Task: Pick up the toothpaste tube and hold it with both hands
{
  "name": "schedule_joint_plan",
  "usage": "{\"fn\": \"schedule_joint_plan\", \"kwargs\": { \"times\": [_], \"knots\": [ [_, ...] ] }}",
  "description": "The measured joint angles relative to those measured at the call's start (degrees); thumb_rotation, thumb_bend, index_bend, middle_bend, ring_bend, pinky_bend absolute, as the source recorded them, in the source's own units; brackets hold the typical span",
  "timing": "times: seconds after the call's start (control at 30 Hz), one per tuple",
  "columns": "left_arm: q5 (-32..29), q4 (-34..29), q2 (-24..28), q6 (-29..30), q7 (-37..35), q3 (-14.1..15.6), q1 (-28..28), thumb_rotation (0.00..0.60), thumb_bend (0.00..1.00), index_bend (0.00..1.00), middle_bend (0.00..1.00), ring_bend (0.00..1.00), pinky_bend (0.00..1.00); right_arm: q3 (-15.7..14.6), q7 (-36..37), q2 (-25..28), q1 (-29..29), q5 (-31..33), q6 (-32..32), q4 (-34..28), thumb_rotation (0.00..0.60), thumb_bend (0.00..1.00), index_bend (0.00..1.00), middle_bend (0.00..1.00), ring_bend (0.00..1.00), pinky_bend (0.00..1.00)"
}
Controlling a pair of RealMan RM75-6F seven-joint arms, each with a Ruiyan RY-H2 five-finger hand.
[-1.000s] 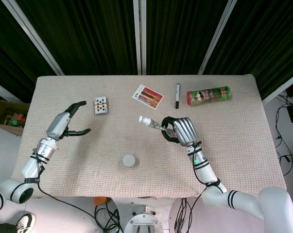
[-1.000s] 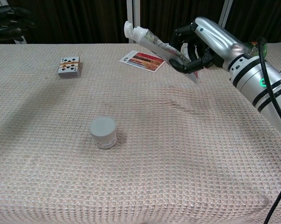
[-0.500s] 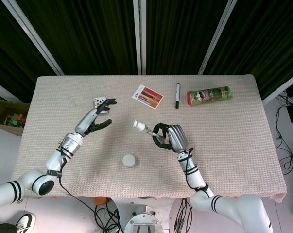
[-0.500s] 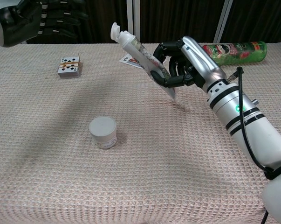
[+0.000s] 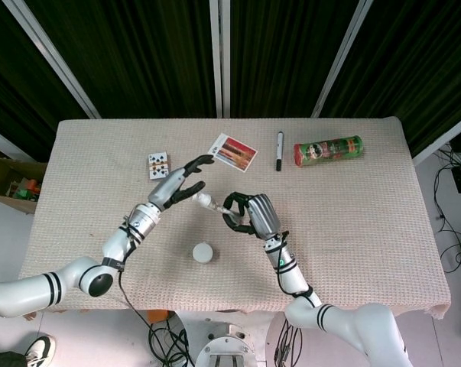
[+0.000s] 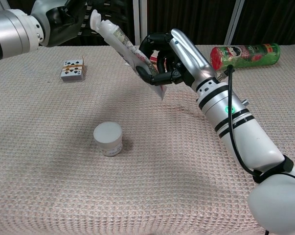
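The toothpaste tube (image 5: 213,204) is a white tube with a white cap, held tilted above the middle of the table. My right hand (image 5: 254,216) grips its lower, crimped end, fingers curled around it. In the chest view the tube (image 6: 120,41) slants up and to the left from the right hand (image 6: 174,56), cap uppermost. My left hand (image 5: 173,187) is right beside the cap, fingers spread and holding nothing. It also shows at the chest view's top left as the left hand (image 6: 64,17). Whether it touches the cap cannot be told.
A small white jar (image 5: 203,252) stands on the cloth below the hands. A card deck (image 5: 158,166), a printed card (image 5: 233,152), a black pen (image 5: 280,150) and a green chips can (image 5: 328,150) lie along the far side of the table.
My right hand carried the tube leftward toward the table's middle. My left hand swung in from the left edge and now sits at the tube's cap.
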Motion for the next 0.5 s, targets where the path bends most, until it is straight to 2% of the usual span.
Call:
{"fn": "schedule_joint_plan", "kwargs": {
  "times": [0.5],
  "knots": [
    [0.41, -2.02, -1.42, 4.24, 6.65, 0.56, 0.49, 0.000, 0.00, 0.09, 0.12, 0.06, 0.16, 0.88, 0.29, -0.83, 0.31, 1.05, -1.44, 1.42, 0.600, 0.61, 0.96, 0.81, 0.72, 0.90]
  ]
}}
